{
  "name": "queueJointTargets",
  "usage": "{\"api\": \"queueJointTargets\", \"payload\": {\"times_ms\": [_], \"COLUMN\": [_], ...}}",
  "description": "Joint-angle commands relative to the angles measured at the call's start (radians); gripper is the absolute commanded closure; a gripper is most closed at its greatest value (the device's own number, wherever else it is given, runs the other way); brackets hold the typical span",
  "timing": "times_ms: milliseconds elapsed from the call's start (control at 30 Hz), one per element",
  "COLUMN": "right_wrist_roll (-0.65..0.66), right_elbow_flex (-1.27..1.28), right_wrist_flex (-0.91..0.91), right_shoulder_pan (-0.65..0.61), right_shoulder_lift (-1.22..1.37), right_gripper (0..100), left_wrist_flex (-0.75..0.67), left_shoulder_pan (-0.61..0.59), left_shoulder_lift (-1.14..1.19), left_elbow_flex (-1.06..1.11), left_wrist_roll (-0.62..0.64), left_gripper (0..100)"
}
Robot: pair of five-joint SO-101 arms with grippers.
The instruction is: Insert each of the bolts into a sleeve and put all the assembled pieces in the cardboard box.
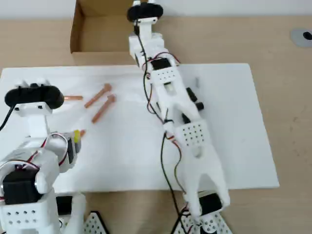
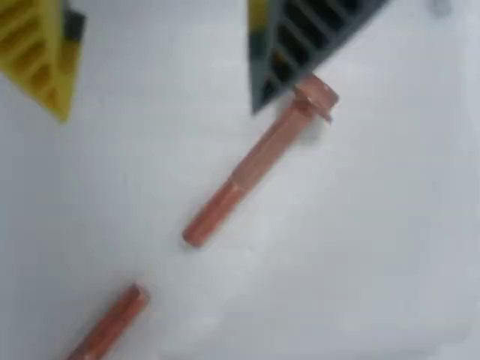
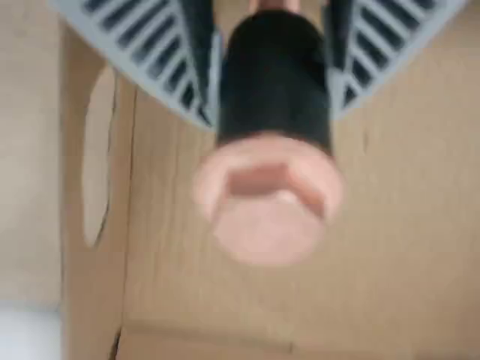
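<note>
My right gripper (image 3: 274, 45) is shut on an assembled piece (image 3: 270, 142), a black sleeve with a copper bolt head sticking out. It hangs over the inside of the cardboard box (image 3: 390, 247). In the high view the right arm reaches across the mat to the cardboard box (image 1: 78, 29) at the back. My left gripper (image 2: 157, 60) stands open just above the white mat, and a copper bolt (image 2: 255, 161) lies with its head beside the dark finger (image 2: 315, 30). The tip of a second bolt (image 2: 109, 322) lies nearby. Two bolts (image 1: 100, 102) lie side by side left of centre.
The white mat (image 1: 234, 146) covers most of the wooden table. The left arm (image 1: 34, 96) stands at the mat's left edge, with a bolt end (image 1: 74, 98) poking out beside it. The right arm (image 1: 180, 112) spans the middle of the mat.
</note>
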Motion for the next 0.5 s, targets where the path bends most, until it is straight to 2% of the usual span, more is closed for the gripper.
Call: {"api": "queueJointTargets", "payload": {"times_ms": [0,267,400,467], "right_wrist_roll": [-0.003,-0.008,-0.008,-0.008], "right_elbow_flex": [-0.116,-0.162,-0.214,-0.24], "right_wrist_flex": [0.051,0.18,0.249,0.278], "right_shoulder_pan": [0.018,0.016,0.015,0.015], "right_shoulder_lift": [-0.022,-0.025,-0.024,-0.024], "right_gripper": [97.7,75.6,74.8,74.8], "left_wrist_flex": [-0.068,-0.215,-0.279,-0.327], "left_shoulder_pan": [-0.015,-0.034,-0.037,-0.037], "left_shoulder_lift": [0.002,0.002,0.002,0.002], "left_elbow_flex": [0.049,0.166,0.229,0.247], "left_wrist_roll": [0.029,0.23,0.394,0.448], "left_gripper": [83,80,71,71]}}
